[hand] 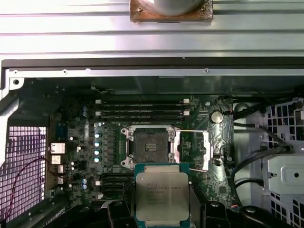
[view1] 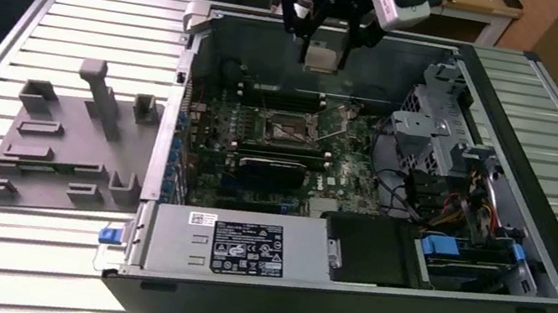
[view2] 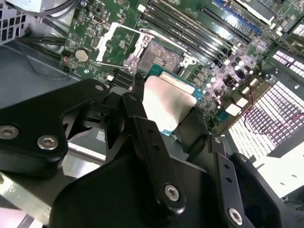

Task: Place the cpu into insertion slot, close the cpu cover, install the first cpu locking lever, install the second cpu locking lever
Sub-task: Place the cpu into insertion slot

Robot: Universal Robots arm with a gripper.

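Note:
My gripper (view1: pixel 327 39) hangs above the far wall of the open computer case (view1: pixel 181 98), shut on the cpu (view1: pixel 322 58). The cpu is a flat square chip with a dull silver top, gripped by its edges in both wrist views (hand: pixel 161 194) (view2: pixel 168 102). Below it on the green board lies the insertion slot (hand: pixel 148 145) (view2: pixel 162 56) (view1: pixel 286 129), open and dark inside. The cpu cover (view2: pixel 118 42) (hand: pixel 209 149), a thin silver frame, stands flipped back beside the slot. A thin locking lever (hand: pixel 190 131) sticks out along the slot's edge.
Long black memory slots (hand: pixel 142 108) run beside the socket. A black card (view1: pixel 274 168) sits nearer on the board. A drive cage with cables (view1: pixel 440 145) is at the exterior view's right, and the power supply (view1: pixel 230 246) is in front. A grey fixture plate (view1: pixel 65 146) lies outside.

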